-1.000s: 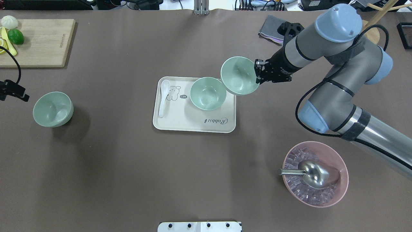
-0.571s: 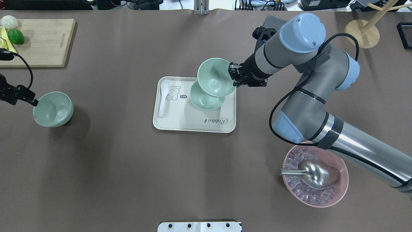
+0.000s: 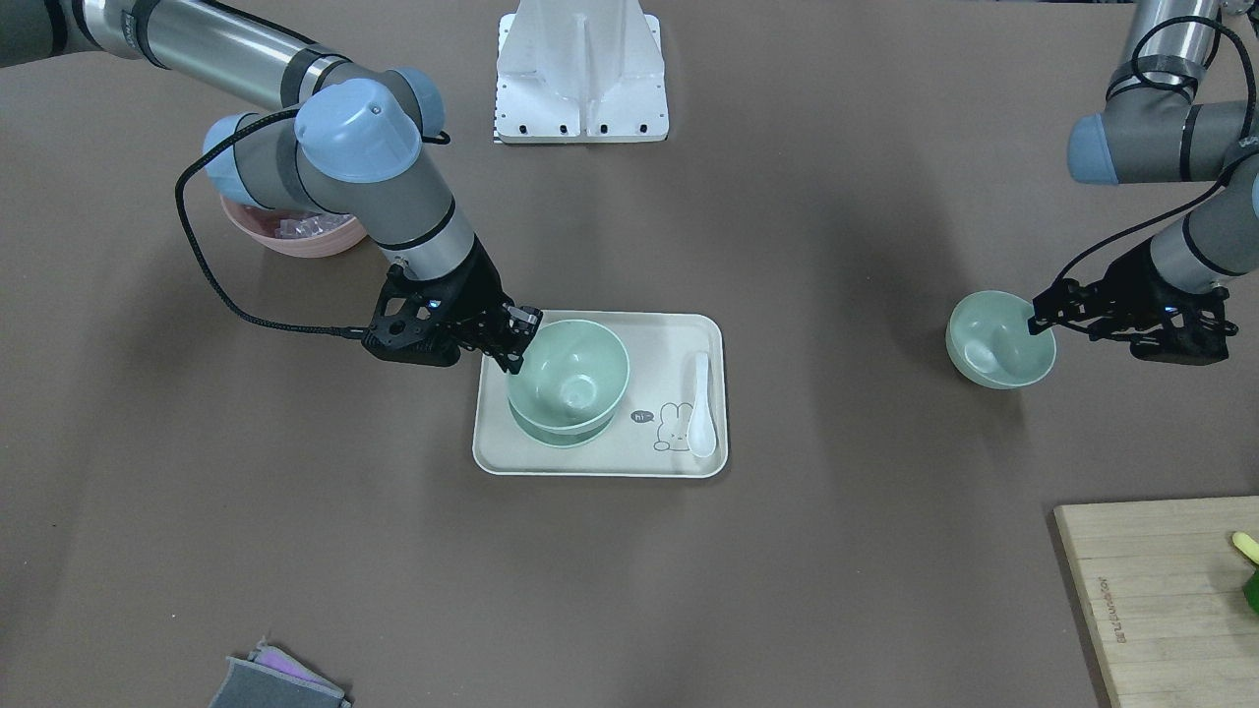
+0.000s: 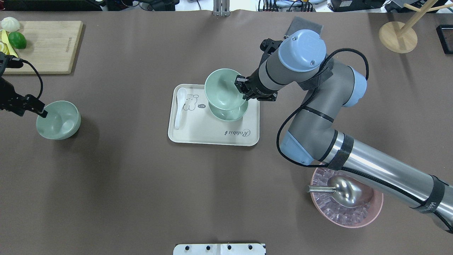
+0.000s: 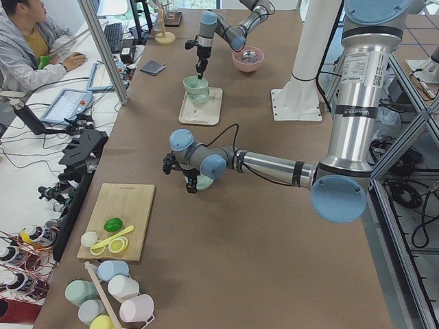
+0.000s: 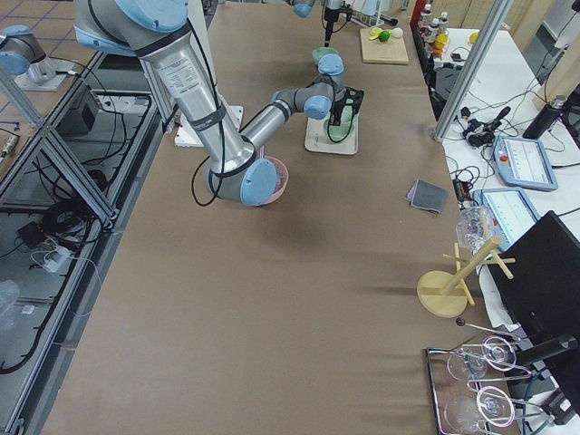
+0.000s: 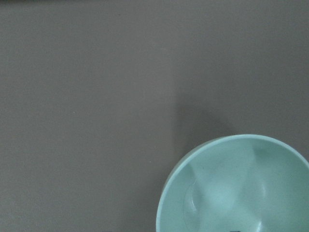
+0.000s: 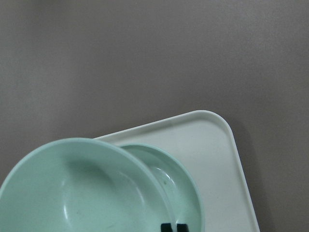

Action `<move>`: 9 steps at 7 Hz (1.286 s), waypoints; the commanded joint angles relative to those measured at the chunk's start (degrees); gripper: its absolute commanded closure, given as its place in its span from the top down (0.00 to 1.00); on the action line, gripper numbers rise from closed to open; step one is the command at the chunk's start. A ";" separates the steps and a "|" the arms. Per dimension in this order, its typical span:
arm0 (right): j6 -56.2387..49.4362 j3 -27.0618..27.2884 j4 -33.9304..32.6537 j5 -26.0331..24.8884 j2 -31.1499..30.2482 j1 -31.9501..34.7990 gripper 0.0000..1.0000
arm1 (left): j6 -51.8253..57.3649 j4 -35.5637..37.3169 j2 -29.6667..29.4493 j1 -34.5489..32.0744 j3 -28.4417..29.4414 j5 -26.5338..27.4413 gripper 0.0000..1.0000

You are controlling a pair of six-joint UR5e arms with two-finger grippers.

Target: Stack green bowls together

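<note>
Pink bowl (image 4: 375,209), lower right of overhead view: upper rim hidden under the right arm. Tray (image 4: 212,136), centre. Tray green bowl (image 4: 228,114): mostly covered by the held green bowl (image 4: 222,88), which has shifted left and is now directly over it. Left green bowl (image 4: 58,120), mid-left, on the table. Right gripper (image 4: 242,89): jaws pinching the held green bowl at its rim. Left gripper (image 4: 41,112): has come to the left green bowl's rim, jaws open
</note>
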 commanded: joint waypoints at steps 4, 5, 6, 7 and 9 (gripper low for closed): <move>0.18 -0.54 0.39 -0.25 0.01 -1.06 0.91 | -1.32 -0.03 -0.43 0.02 0.03 0.00 0.85; 0.10 -0.45 -0.04 0.36 0.10 1.03 1.00 | -1.32 -0.03 -0.52 0.02 -0.05 0.00 0.85; -0.16 -0.27 -0.13 0.45 -0.07 1.66 1.00 | -1.50 -0.03 -0.52 0.02 -0.05 0.00 0.85; -0.17 1.12 -0.39 4.28 -0.25 4.45 1.00 | -2.63 -0.03 -0.43 0.28 0.12 0.00 0.79; -2.96 4.89 -0.57 11.86 -5.23 10.70 1.00 | -2.81 -0.03 -0.34 1.24 0.73 0.00 0.67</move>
